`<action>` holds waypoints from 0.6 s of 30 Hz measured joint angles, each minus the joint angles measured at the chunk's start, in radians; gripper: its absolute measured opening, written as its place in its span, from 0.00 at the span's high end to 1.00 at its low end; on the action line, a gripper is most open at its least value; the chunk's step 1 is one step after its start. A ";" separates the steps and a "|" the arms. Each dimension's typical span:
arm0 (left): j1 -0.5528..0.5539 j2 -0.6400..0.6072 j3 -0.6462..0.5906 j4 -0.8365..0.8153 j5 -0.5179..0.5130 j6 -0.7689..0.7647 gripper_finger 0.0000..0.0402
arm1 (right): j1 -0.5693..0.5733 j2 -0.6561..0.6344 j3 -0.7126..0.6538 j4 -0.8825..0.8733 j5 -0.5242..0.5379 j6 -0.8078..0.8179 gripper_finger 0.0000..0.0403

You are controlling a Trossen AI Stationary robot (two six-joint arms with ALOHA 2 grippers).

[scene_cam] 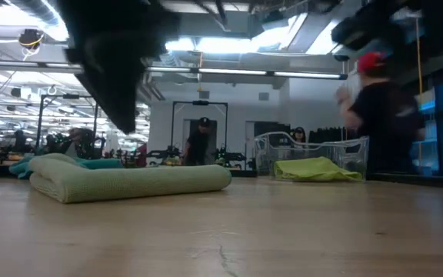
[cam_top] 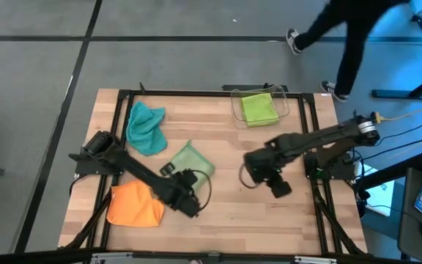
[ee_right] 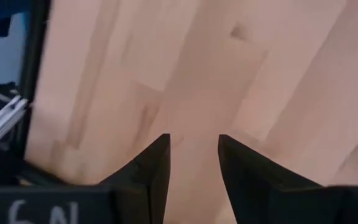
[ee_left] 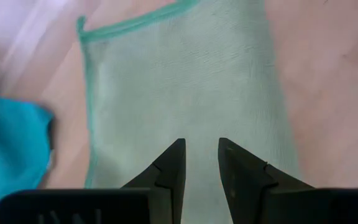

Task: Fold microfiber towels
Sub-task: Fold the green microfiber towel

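Running from left to right across the wooden table (cam_top: 218,213): the orange towel (cam_top: 134,205) lies folded near the front left edge, and the teal towel (cam_top: 146,127) sits loosely bunched toward the back left. Just right of these, the pale sage towel (cam_top: 191,160) rests folded near the table's middle — in the low view it reads as a thick, rounded fold lying flat on the wood. The left gripper (ee_left: 200,163) hovers at the front edge of this cloth, directly over it; its two dark fingers stand a narrow gap apart with nothing between them, so it holds no towel. The left arm reaches diagonally from its base at the table's left side.

Farther right, the lime green towel (cam_top: 258,108) lies inside the clear plastic bin (cam_top: 284,99) at the back edge of the table. The right gripper (ee_right: 193,163) hangs over bare wood at the right of centre, well apart from every towel — its fingers likewise parted and empty.

Beyond the table's back right corner, a person (cam_top: 346,37) in dark clothing stands on the floor.
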 joint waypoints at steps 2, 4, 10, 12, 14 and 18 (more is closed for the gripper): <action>0.038 0.015 0.000 0.005 0.051 0.034 0.79 | 0.045 -0.062 -0.030 0.002 0.000 0.053 0.66; 0.069 0.023 -0.001 -0.001 0.083 0.051 0.79 | 0.092 -0.140 -0.076 0.003 0.001 0.111 0.66; 0.159 0.066 0.000 0.109 0.234 0.127 0.79 | 0.211 -0.378 -0.222 0.039 0.071 0.338 0.66; 0.189 0.106 0.000 0.134 0.259 0.169 0.79 | 0.242 -0.443 -0.264 0.038 0.114 0.420 0.66; 0.215 0.142 0.004 0.134 0.260 0.184 0.79 | 0.267 -0.500 -0.304 0.038 0.145 0.484 0.66; 0.285 0.173 0.006 0.153 0.302 0.243 0.79 | 0.297 -0.590 -0.378 0.039 0.160 0.541 0.66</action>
